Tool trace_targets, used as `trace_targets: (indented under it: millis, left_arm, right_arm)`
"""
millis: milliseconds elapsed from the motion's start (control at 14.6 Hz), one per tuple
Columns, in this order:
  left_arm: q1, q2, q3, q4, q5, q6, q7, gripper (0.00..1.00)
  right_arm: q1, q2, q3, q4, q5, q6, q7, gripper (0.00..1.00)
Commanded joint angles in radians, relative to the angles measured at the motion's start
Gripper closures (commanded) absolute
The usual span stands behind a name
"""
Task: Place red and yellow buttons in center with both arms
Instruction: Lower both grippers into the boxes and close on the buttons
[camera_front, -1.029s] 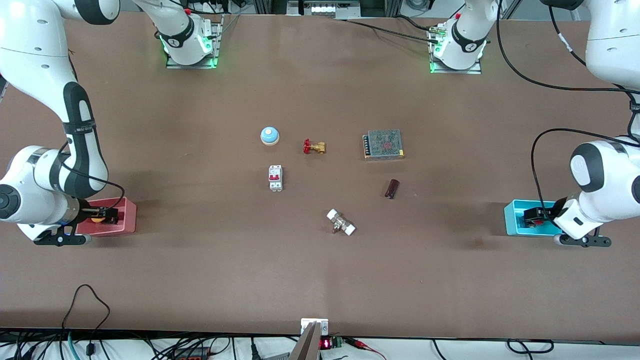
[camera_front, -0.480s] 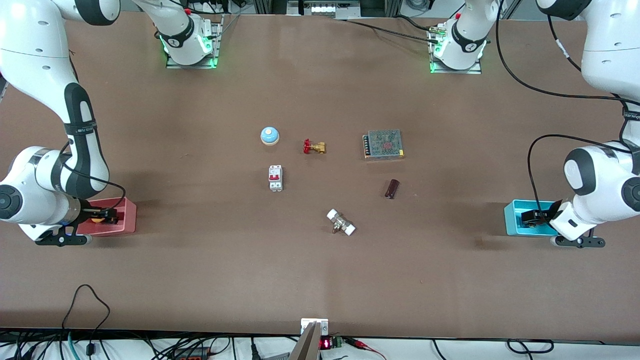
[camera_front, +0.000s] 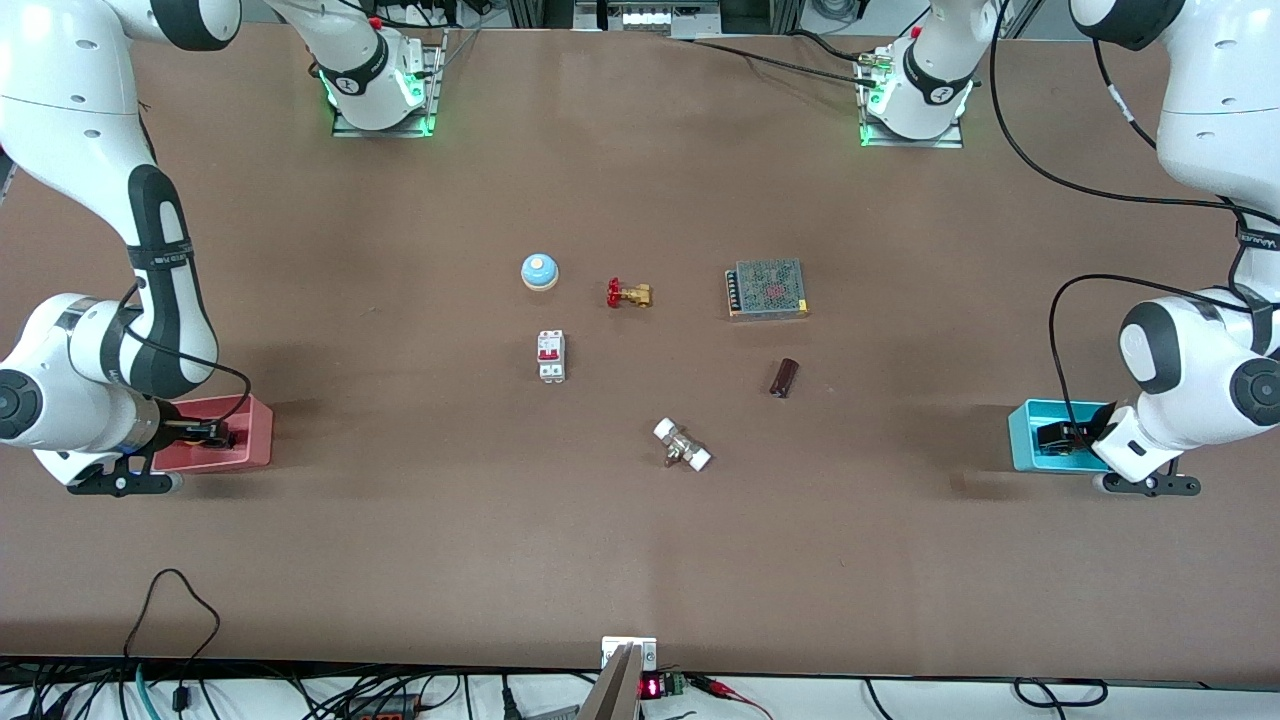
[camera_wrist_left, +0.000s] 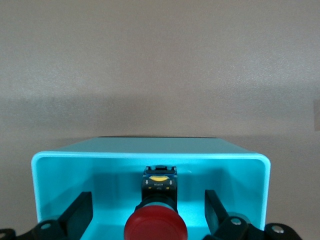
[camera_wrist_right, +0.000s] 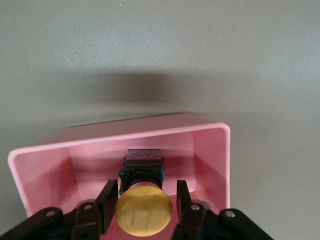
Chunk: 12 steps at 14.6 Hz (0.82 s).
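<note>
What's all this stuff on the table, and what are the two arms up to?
red button: 1, red cap, in the cyan bin
yellow button: 1, yellow cap, in the pink bin
cyan bin: 1, cyan, left arm's end of the table
pink bin: 1, pink, right arm's end
bell: 1, blue and white, mid-table
valve: 1, brass, red handle, beside the bell
breaker: 1, white and red, nearer the camera than the bell
power supply: 1, grey mesh box
cylinder: 1, dark brown
fitting: 1, white ends, metal middle
left gripper: open around the red button
right gripper: fingers at the yellow button's sides
</note>
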Motion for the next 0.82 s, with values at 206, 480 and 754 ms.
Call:
trace_targets:
  millis: [206, 480, 754]
  left_arm:
    - [0.006, 0.002, -0.007, 0.0, -0.002, -0.002, 0.002, 0.95]
    - [0.005, -0.015, -0.013, 0.043, -0.01, -0.075, 0.0, 0.99]
    - [-0.004, -0.032, -0.013, 0.223, -0.013, -0.322, 0.002, 0.99]
  right_arm:
    - [-0.009, 0.022, 0.007, 0.025, 0.017, -0.003, -0.041, 0.6]
    - [-0.011, 0.014, 0.006, 0.027, 0.017, -0.014, -0.073, 0.67]
    - [-0.009, -0.024, 0.006, 0.032, 0.015, -0.052, -0.126, 0.67]
